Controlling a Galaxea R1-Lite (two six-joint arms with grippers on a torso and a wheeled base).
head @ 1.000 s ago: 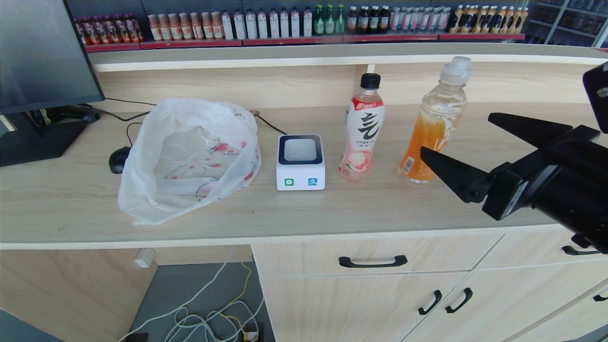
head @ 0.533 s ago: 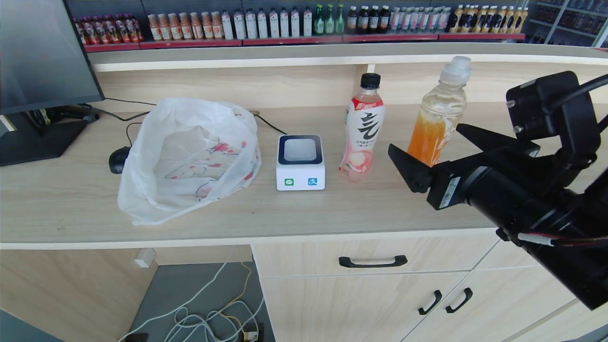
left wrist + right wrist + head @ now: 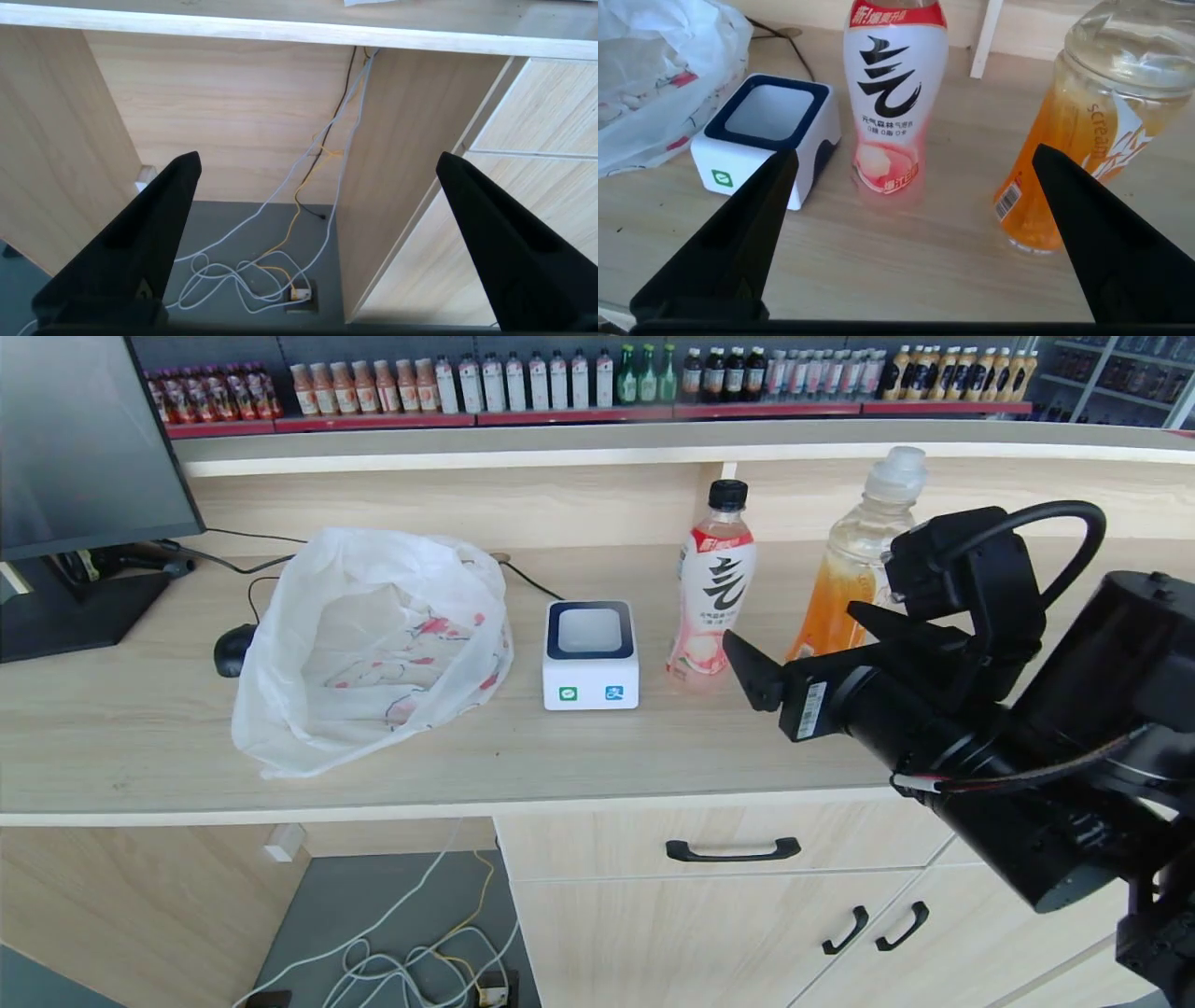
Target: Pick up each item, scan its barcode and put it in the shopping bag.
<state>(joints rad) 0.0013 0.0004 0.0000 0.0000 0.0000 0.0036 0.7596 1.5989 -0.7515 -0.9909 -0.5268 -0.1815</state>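
Observation:
A pink-labelled bottle with a black cap stands upright on the wooden counter. To its right stands an orange drink bottle with a clear cap. A white barcode scanner sits left of the pink bottle. Left of the scanner, a white plastic shopping bag lies open. My right gripper hovers open in front of the two bottles and touches neither. In the right wrist view, its fingers frame the pink bottle, with the orange bottle and scanner to either side. My left gripper hangs open below the counter edge.
A monitor and a black mouse occupy the counter's left end. A raised back ledge runs behind the bottles. Drawers with black handles sit under the counter, and loose cables lie on the floor.
My right arm has swung left and forward over the counter edge. The open gripper now sits in front of the orange and pink bottles. Nothing else has moved.

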